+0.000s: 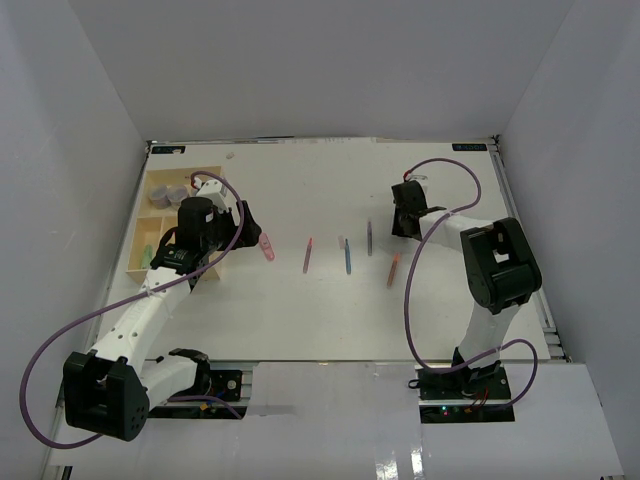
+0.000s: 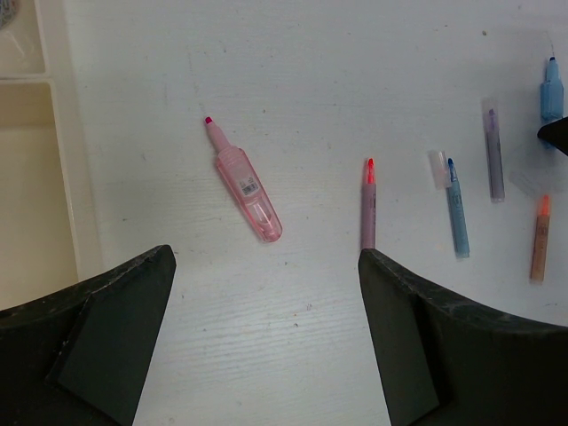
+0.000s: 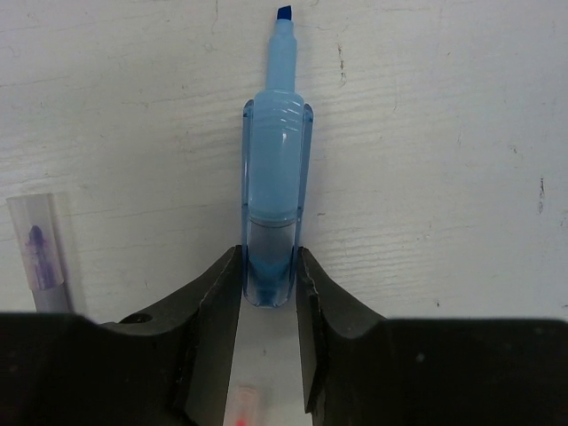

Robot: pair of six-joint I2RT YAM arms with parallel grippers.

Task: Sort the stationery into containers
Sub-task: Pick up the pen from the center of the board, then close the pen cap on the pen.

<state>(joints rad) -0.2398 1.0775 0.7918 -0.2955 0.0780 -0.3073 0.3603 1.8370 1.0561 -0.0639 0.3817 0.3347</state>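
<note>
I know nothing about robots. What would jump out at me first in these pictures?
Most striking is the right claw, its two dark fingers pinching the rear end of a blue highlighter lying on the white table. The left claw hangs wide open well above the table near a pink highlighter, beside the cream tray. Between the arms, a loose row of thin pens lies mid-table.

Left gripper (image 2: 266,257) open, right gripper (image 3: 268,259) seemingly pinching
</note>
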